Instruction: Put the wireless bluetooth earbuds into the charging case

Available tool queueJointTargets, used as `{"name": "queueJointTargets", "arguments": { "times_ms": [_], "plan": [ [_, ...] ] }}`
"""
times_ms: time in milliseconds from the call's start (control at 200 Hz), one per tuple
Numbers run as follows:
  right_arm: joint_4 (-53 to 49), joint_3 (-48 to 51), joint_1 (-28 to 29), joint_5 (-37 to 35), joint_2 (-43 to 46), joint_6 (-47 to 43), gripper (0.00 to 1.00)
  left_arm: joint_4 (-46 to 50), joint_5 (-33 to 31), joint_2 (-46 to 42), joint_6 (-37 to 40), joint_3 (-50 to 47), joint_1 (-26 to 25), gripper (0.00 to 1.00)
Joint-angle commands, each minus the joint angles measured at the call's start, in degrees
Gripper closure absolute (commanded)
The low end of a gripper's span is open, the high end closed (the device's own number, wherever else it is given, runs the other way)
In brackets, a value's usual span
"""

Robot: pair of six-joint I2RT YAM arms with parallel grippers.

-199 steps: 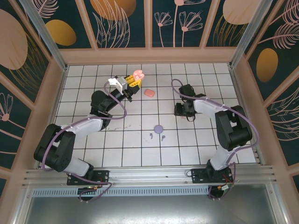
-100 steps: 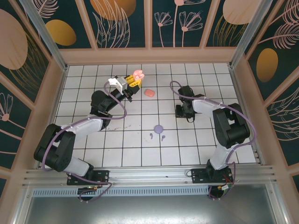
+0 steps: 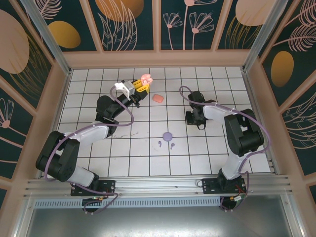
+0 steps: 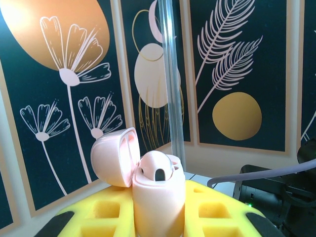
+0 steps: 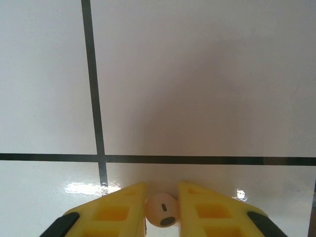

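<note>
My left gripper (image 3: pixel 139 88) is raised over the back of the table, just left of centre, shut on an open pink charging case (image 3: pixel 145 79). In the left wrist view the case (image 4: pixel 159 197) stands upright between the yellow fingers (image 4: pixel 217 212), its lid (image 4: pixel 114 157) tipped back to the left. One pink earbud (image 4: pixel 157 168) sits in it. My right gripper (image 3: pixel 194 118) points down at the table right of centre. Its yellow fingers (image 5: pixel 118 207) are closing on a second pink earbud (image 5: pixel 161 210) that rests on the white tile.
A salmon-orange case (image 3: pixel 157 98) lies closed between the two grippers. A round purple case (image 3: pixel 168 135) lies nearer the front, with two purple earbuds (image 3: pixel 160 143) (image 3: pixel 172 145) just below it. Wooden walls ring the white tiled table (image 3: pixel 89 163).
The right gripper's fingers are coming together on the pink earbud on the tile. The left arm and its case have not moved.
</note>
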State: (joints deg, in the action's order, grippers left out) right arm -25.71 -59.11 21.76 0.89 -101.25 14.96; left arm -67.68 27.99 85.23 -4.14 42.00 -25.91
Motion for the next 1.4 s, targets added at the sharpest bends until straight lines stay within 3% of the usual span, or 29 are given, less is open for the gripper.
{"name": "queueJointTargets", "arguments": {
  "times_ms": [0,380,741,1086,1396],
  "plan": [
    [-0.48,1.23,0.65,-0.19,-0.43,0.22,0.83,-0.89,0.02,-0.81,0.31,1.69,-0.37,1.0],
    [2.42,-0.68,0.48,5.58,7.7,4.29,0.89,-0.18,0.53,-1.19,0.54,2.1,-0.47,1.0],
    [12.96,-8.88,-2.4,21.27,19.89,11.7,0.89,2.37,2.65,-2.35,2.43,3.4,-0.38,1.0],
    [32.8,-20.34,-2.86,34.65,20.53,23.72,0.88,-0.87,6.4,-2.09,2.51,2.98,-0.46,1.0],
    [56.63,-17.61,1.75,37.69,18.15,35.99,0.87,-5.03,5.9,-0.37,0.91,3.62,-0.72,1.0]
  ]
}}
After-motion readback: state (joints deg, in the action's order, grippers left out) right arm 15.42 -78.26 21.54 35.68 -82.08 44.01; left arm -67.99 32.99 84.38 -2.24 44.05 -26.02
